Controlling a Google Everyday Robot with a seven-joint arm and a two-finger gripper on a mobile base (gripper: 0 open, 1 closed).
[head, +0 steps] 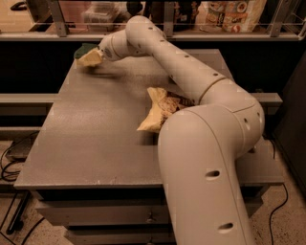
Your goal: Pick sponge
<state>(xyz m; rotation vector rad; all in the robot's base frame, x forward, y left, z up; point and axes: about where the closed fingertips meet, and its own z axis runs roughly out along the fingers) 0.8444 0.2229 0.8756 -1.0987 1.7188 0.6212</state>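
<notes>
The sponge point(83, 49) shows as a dark green patch at the table's far left corner, pressed against my gripper's white fingers point(91, 59). My gripper point(87, 56) is at that corner at the end of the outstretched arm. It is shut on the sponge and holds it slightly above the grey table point(95, 143), with a shadow beneath it. The sponge's yellow foam is hard to tell from the fingers.
A crumpled yellow snack bag point(160, 109) lies mid-table beside my arm. My large arm base point(205, 182) fills the right foreground. A shelf with packaged goods point(234, 14) and a rail run behind the table. Cables point(9, 162) lie on the floor at left.
</notes>
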